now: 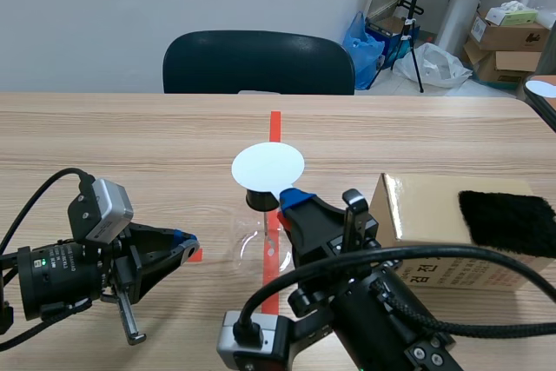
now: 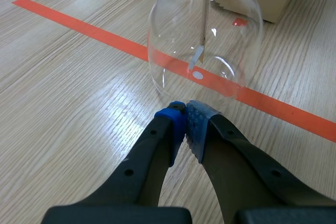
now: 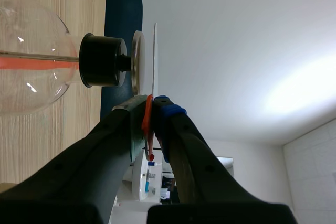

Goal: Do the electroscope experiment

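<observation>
Electroscope [image 1: 260, 242] is stood upright on the wooden table [image 1: 130, 136], on the orange tape line between the two arms, with a cardboard box [image 1: 426, 215] bearing a black fur cloth [image 1: 508, 219] beside it. A white disc [image 1: 268, 165] is held flat over its black-stoppered top, face parallel to the metal plate and seemingly just apart from it, so the coming move is judged to run along the flask's vertical axis. The right gripper [image 3: 151, 111], the nearer to that top, is clamped on a thin orange strip [image 3: 148, 124], apparently the disc's handle. The left gripper [image 2: 186, 116] is closed on nothing, its pads met just beside the flask's base.
</observation>
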### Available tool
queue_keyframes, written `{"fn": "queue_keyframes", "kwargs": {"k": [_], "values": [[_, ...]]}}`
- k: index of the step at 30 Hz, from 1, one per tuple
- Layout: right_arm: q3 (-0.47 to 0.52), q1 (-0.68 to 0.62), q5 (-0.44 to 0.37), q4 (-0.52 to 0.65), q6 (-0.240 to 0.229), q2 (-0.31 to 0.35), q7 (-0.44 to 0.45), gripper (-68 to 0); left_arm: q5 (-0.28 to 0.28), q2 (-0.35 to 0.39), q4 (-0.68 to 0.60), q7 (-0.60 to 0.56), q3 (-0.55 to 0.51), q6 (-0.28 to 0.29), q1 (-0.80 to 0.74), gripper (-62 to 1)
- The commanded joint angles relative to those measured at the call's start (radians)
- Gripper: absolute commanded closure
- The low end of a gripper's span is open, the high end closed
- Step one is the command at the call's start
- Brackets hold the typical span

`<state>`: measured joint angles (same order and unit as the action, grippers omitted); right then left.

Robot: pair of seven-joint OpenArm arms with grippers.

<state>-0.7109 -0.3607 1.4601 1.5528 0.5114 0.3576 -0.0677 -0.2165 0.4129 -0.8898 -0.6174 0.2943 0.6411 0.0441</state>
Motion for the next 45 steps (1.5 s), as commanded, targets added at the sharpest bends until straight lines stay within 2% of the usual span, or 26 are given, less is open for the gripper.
{"fn": "queue_keyframes", "kwargs": {"k": [1, 13, 17, 22, 35, 40, 45], "values": [[0.005, 0.012, 0.001, 0.01, 0.011, 0.002, 0.0, -1.0, 0.01, -0.002, -0.024, -0.014, -0.001, 0.005, -0.002, -3.2], [0.005, 0.014, 0.001, 0.01, 0.011, 0.002, -0.016, -1.0, 0.01, -0.002, -0.024, -0.014, -0.001, 0.006, -0.002, -3.2], [0.005, 0.014, 0.001, 0.01, 0.011, 0.002, -0.047, -1.0, 0.01, -0.002, -0.024, -0.014, -0.001, 0.008, -0.002, -3.2], [0.005, 0.014, 0.001, 0.01, 0.011, 0.002, -0.134, -1.0, 0.01, -0.002, -0.024, -0.014, -0.001, 0.008, -0.002, -3.2], [0.005, 0.014, 0.001, 0.01, 0.011, 0.002, -0.433, -1.0, 0.01, -0.002, -0.024, -0.014, -0.001, 0.008, -0.002, -3.2], [0.005, 0.014, 0.001, 0.01, 0.011, 0.002, -0.509, -1.0, 0.01, -0.002, -0.024, -0.014, -0.001, 0.008, -0.002, -3.2], [0.005, 0.014, 0.001, 0.01, 0.011, 0.002, -0.541, -1.0, 0.01, -0.002, -0.024, -0.013, -0.001, 0.008, -0.002, -3.2]]}}
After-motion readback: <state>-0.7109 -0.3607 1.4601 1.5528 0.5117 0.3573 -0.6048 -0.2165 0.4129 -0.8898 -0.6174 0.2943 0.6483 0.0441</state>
